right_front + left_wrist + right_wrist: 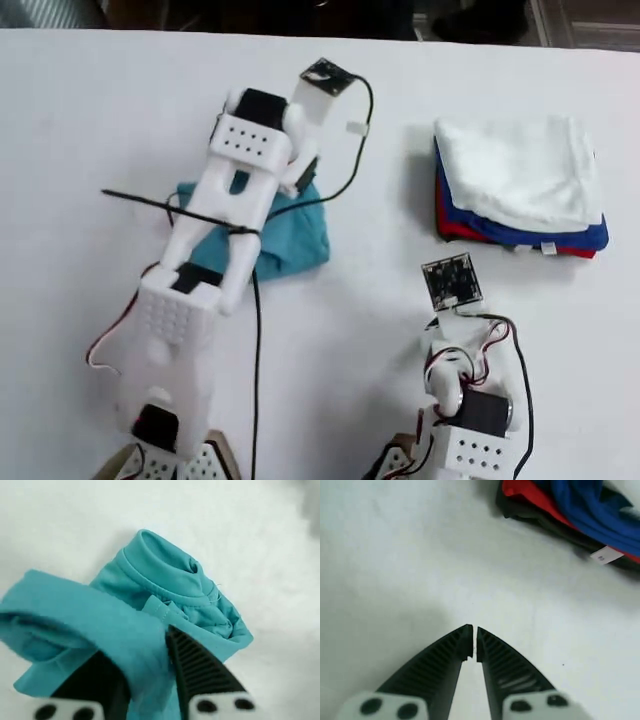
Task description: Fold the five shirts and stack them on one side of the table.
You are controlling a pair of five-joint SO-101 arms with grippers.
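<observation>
Left gripper (142, 652): fingers pinch the teal shirt (165, 575) on the table (100, 100). Right gripper (474, 636): fingers pressed together (near the folded stack (520, 185)).

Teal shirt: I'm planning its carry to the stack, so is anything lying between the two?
Nothing visible. In the high view bare table separates the teal shirt from the stack of folded shirts; the right arm sits off that path, toward the arm bases.
</observation>
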